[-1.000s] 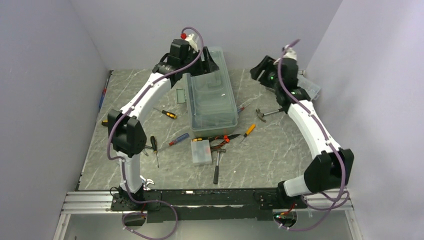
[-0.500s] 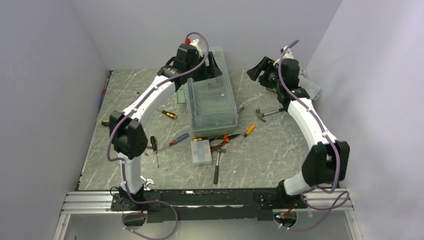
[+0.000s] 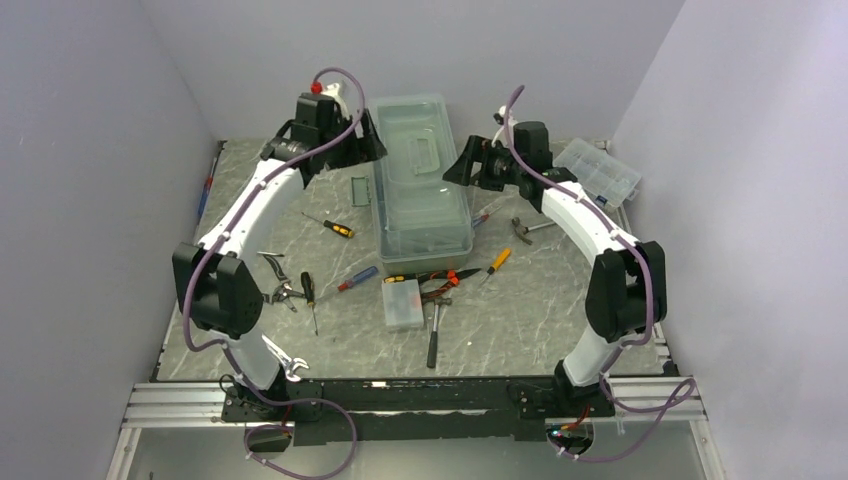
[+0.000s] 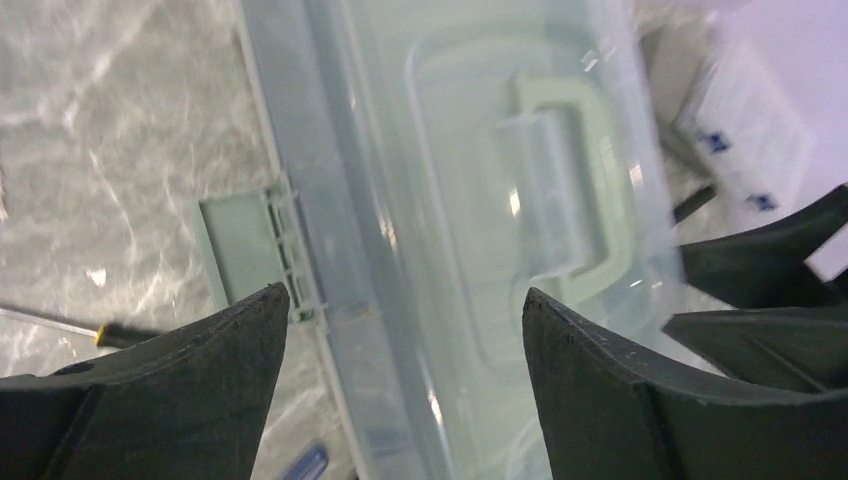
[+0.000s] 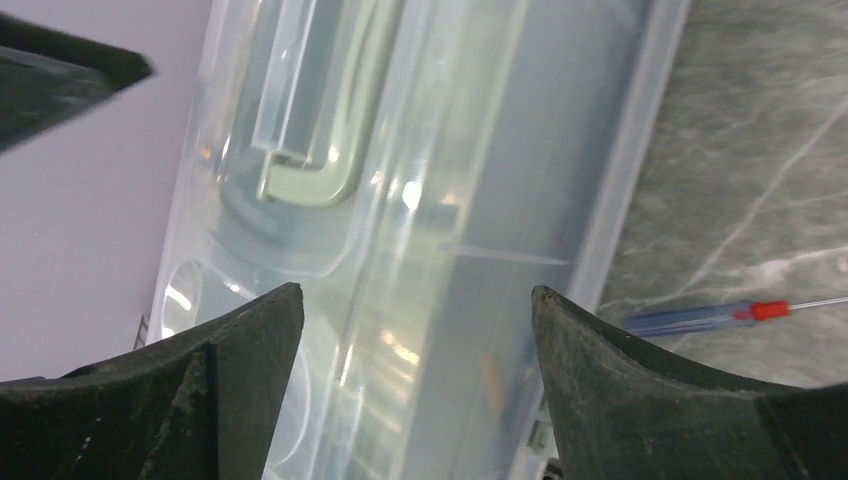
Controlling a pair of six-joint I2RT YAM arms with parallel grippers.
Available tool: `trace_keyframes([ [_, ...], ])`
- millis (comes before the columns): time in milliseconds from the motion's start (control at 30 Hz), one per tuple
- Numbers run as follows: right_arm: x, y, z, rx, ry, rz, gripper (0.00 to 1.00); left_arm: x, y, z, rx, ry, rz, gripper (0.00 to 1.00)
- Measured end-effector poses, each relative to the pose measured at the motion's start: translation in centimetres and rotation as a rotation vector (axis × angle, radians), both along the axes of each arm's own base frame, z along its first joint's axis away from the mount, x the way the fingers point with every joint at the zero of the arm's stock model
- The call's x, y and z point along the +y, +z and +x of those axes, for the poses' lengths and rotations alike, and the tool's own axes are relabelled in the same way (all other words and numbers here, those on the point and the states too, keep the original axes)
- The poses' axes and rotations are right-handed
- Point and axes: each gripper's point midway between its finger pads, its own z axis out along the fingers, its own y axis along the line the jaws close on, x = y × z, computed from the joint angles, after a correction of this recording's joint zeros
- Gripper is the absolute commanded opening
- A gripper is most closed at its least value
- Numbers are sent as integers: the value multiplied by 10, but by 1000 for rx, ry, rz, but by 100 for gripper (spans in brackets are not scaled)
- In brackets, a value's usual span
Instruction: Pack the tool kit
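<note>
Green tool kit (image 3: 422,180), lid down | hammer (image 3: 432,340), small case (image 3: 403,303) near | left claw (image 4: 402,293), right claw (image 5: 417,291) spread

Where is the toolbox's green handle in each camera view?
Top view: handle at upper centre.
Left wrist: handle right of centre, upper half.
Right wrist: handle at upper left.
Shared landmark: the clear lid it sits on.
</note>
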Motion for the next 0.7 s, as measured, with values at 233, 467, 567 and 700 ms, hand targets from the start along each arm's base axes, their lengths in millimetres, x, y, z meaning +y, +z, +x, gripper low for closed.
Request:
trace_keyframes([
  [233, 21, -12, -28, 6, 67, 0, 78, -20, -71, -18, 163, -86, -35, 75],
  [467, 18, -14, -64, -12, 56, 0, 79, -25, -71, -38, 99, -81, -137, 75],
  [567, 16, -13, -74, -7, 56, -5, 79, -28, -71, -54, 70, -76, -162, 75],
  [700, 10, -13, -86, 3, 49, -23, 79, -36, -66, -76, 43, -90, -185, 76],
])
